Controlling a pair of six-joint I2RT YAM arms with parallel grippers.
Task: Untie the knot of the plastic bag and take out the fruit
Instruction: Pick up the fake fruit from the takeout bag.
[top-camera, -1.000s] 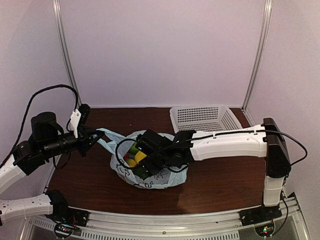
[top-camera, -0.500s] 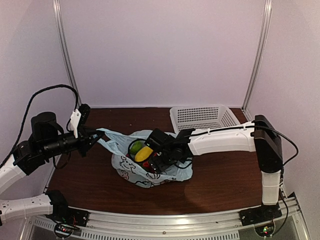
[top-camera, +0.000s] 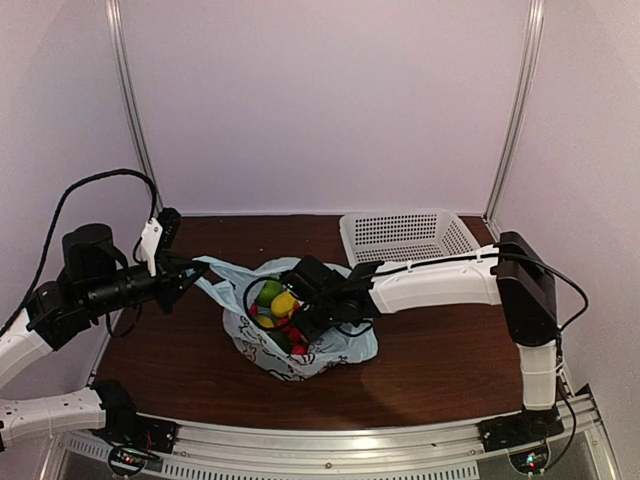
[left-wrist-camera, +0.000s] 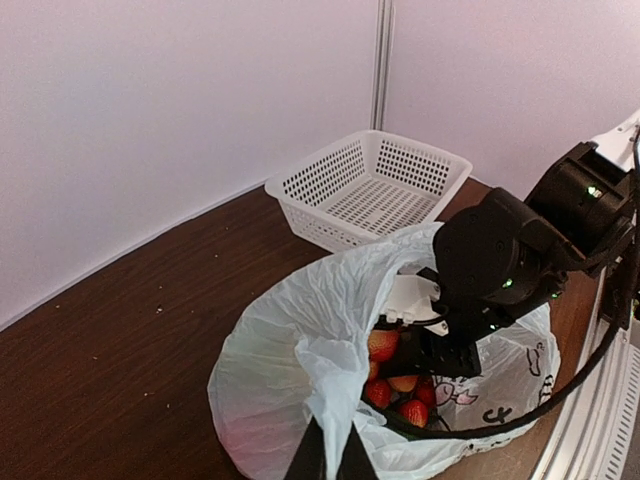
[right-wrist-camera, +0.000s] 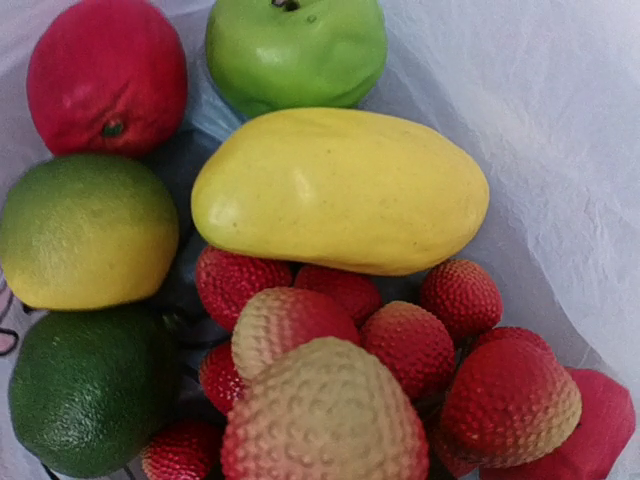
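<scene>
Where the left arm ends, left gripper (top-camera: 186, 279): jaws are pinched together on a bunched strip of the bag's rim. In its wrist view the dark fingertips (left-wrist-camera: 308, 462) meet at the bottom edge with plastic caught between them.
Bag (top-camera: 260, 345): sits near the middle of the table (top-camera: 450, 370), slumped in a soft mound.
Bag material: thin, crinkled, translucent pale blue plastic (left-wrist-camera: 290, 350) with black drawings on its near side.
Bag axis: the stretched strip runs from the mound up and left to the left gripper, and the mouth gapes upward.
Fruit (top-camera: 275, 300): all inside the bag, heaped against its wall (right-wrist-camera: 520, 120).
Fruit shapes: a smooth red round one (right-wrist-camera: 105, 75), a glossy green apple (right-wrist-camera: 295, 50), a yellow-green round one (right-wrist-camera: 85, 230), a dark green round one (right-wrist-camera: 85, 390) and a pile of dimpled strawberries (right-wrist-camera: 320, 400).
Yellow fruit (right-wrist-camera: 340, 190): oval and smooth, resting on the strawberries, with its long axis left to right across the right wrist view.
Right gripper (top-camera: 300, 305): down in the bag's mouth over the fruit. Its fingers are hidden, so I cannot tell whether they are parted or closed.
In the way: its black head (left-wrist-camera: 500, 260) and a looping cable (left-wrist-camera: 500, 425) cover much of the opening.
Basket (top-camera: 410, 235): white perforated plastic, rectangular, behind and right of the bag and apart from it.
</scene>
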